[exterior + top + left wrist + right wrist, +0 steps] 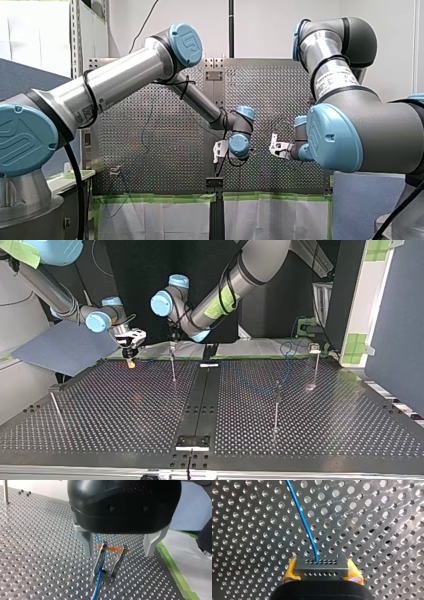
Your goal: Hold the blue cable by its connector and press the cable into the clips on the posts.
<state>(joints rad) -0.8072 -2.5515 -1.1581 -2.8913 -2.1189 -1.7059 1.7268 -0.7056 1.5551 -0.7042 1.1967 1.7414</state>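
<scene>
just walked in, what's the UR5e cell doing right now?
My right gripper has its yellow-padded jaws shut on the dark grey perforated connector of the thin blue cable, over the perforated metal table. My left gripper, jaws open, straddles a metal spring clip with orange tabs. The cable runs along one arm of that clip. I cannot tell whether it is fully seated there.
</scene>
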